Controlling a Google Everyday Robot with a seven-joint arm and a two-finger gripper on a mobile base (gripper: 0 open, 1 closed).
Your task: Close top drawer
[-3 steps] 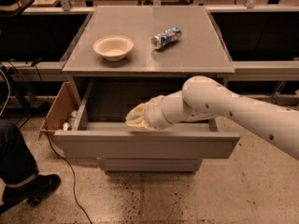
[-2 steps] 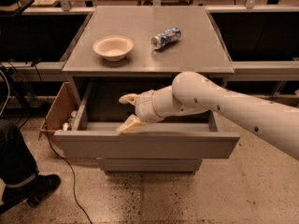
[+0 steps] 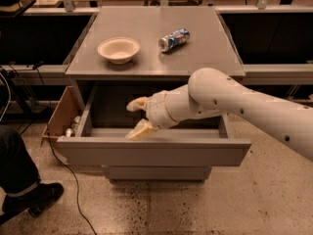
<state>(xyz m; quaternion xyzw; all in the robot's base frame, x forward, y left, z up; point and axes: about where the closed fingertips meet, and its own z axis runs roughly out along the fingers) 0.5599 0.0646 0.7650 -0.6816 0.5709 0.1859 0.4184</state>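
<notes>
- Claw [image 3: 139,117] spread wide, gripping nothing, lower fingertip just above top drawer [image 3: 154,152] front lip, left of middle.
- Beneath table [image 3: 146,65] front edge, top drawer stands pulled out.

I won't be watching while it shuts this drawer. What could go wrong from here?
The gripper, open, hangs over the open top drawer, behind its front; it could be caught under the cabinet top if the drawer goes in. A hard shove might roll the can lying on its side up there.
</notes>
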